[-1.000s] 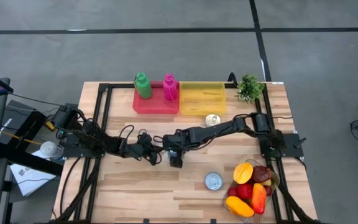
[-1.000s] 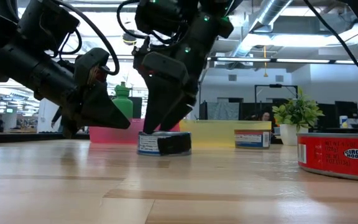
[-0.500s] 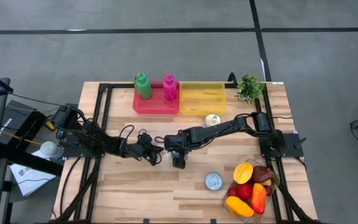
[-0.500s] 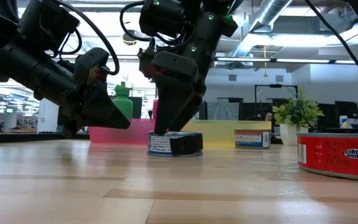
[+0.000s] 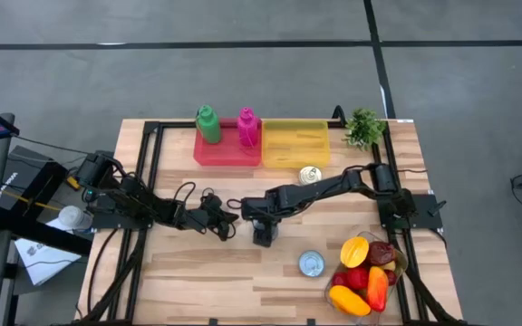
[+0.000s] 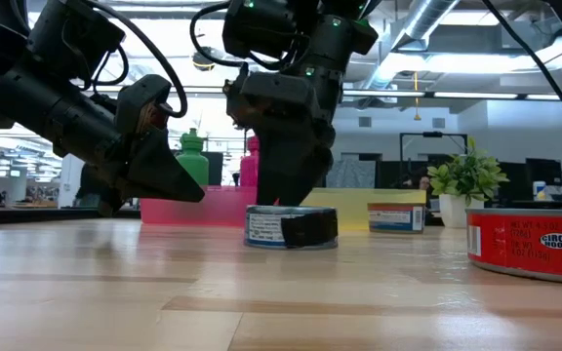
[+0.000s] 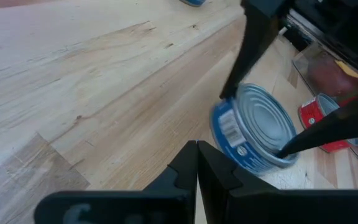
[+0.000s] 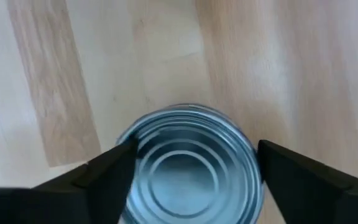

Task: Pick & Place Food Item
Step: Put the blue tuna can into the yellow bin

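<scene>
A flat round can (image 6: 291,227) with a blue label and a bare metal lid (image 8: 188,168) stands on its base near the middle of the wooden table (image 5: 198,272). My right gripper (image 5: 263,234) reaches down over it from above, one finger on each side, closing on it (image 8: 196,155). My left gripper (image 6: 179,185) hangs shut just above the table to the can's left, touching nothing (image 7: 197,162). My right gripper has the can's round side wall between its two fingers, one fingertip (image 8: 126,155) on one side of the rim (image 8: 143,140) and the other on the opposite side. The fingers come from above, pointing steeply down. The can stands upright with its base on the table.
A red-labelled can (image 6: 530,244) stands near the front right beside a clear bowl of fruit (image 5: 365,272). Another can (image 5: 310,174) lies behind the right arm. At the far edge are a red tray with two bottles (image 5: 227,149), a yellow tray (image 5: 295,140) and a small plant (image 5: 363,127).
My right gripper has shifted a little toward the table's right edge and tipped steeper. The blue-labelled can has slid along the table the same way, staying upright between the fingers.
</scene>
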